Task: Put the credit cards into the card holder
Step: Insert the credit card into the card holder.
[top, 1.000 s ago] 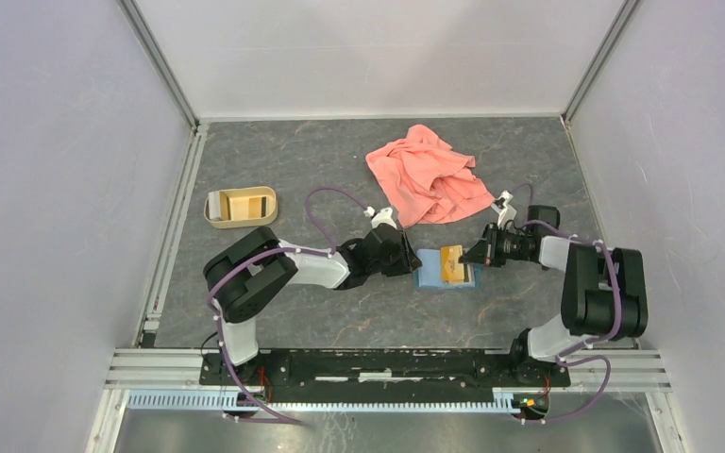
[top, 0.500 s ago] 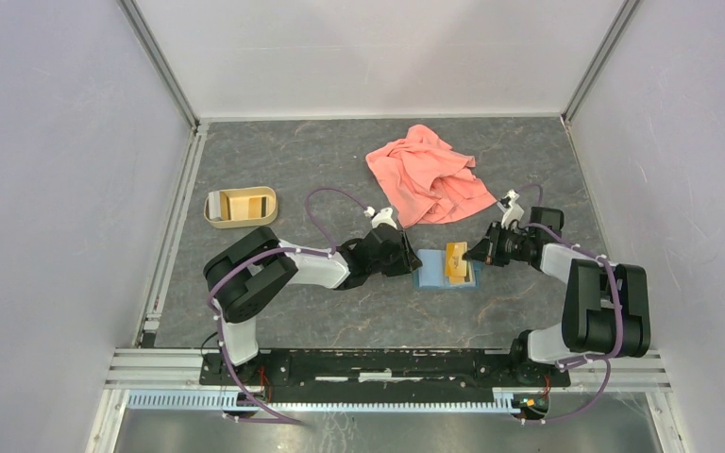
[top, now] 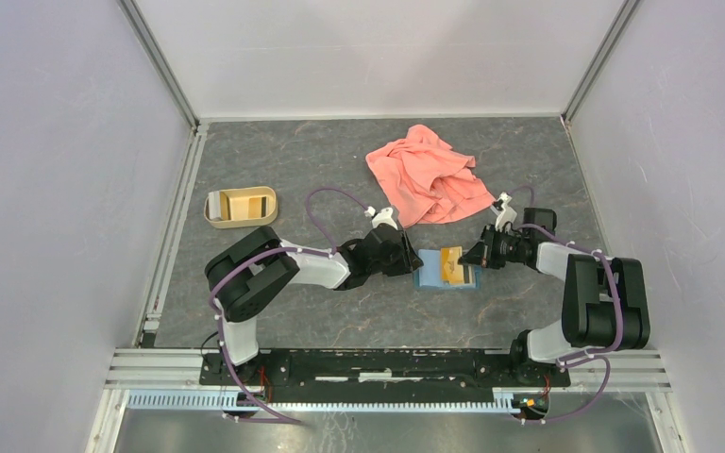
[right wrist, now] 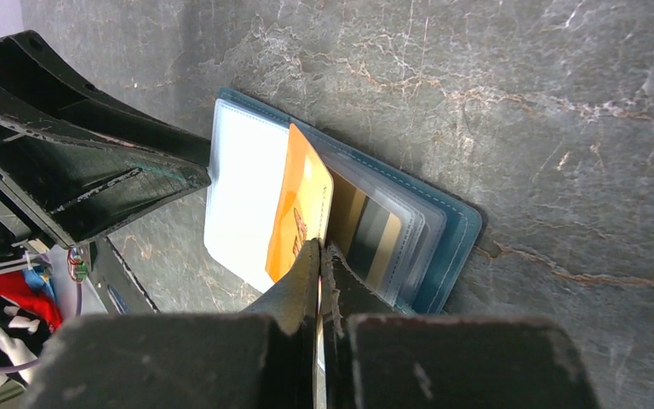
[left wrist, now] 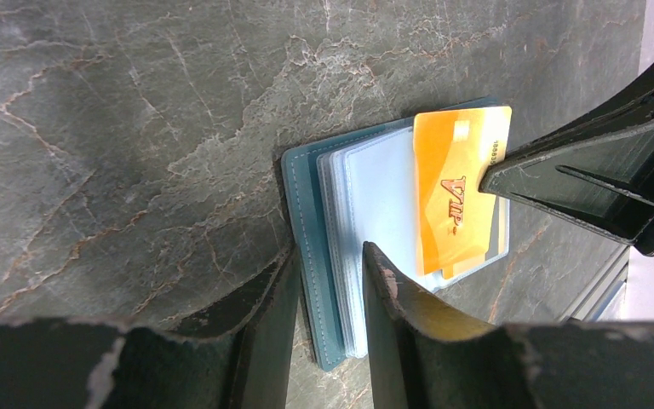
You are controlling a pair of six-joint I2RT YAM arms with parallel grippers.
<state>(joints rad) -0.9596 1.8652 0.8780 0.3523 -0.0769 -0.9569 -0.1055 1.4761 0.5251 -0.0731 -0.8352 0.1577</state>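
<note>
Orange-gold card (right wrist: 302, 209): pinched by one end in the right gripper (right wrist: 319, 256), whose fingers are pressed together on it; it stands tilted on edge over the open card holder (right wrist: 447, 234), with its lower long edge down among the clear sleeves
Teal card holder: lies open and flat on the grey stone table (top: 340, 160), midway between your 2 arms; the sleeves are fanned, and a gold and dark card shows through the sleeve just beside the tilted one
Left gripper (left wrist: 328, 281): jaws parted, astride the holder's cover edge on the side away from the card, 1 finger by the teal cover and 1 over the sleeves; no squeeze shows, so treat it as a hold-down, not a grasp
Step in hand: feeding 1 card into a sleeve; begun, not finished, since most of the card's face stands clear of the plastic
Next move: calls for you to lay the card flatter, line its edge up with the sleeve mouth, and slide it in while the left side stops the holder skating; let go only once the card is seated
Left to fetch: remaining cards (top: 245, 203) sit in the tan tray (top: 215, 222), well apart on the left
Pink cloth (top: 429, 175): beyond the holder, no part in this step
</note>
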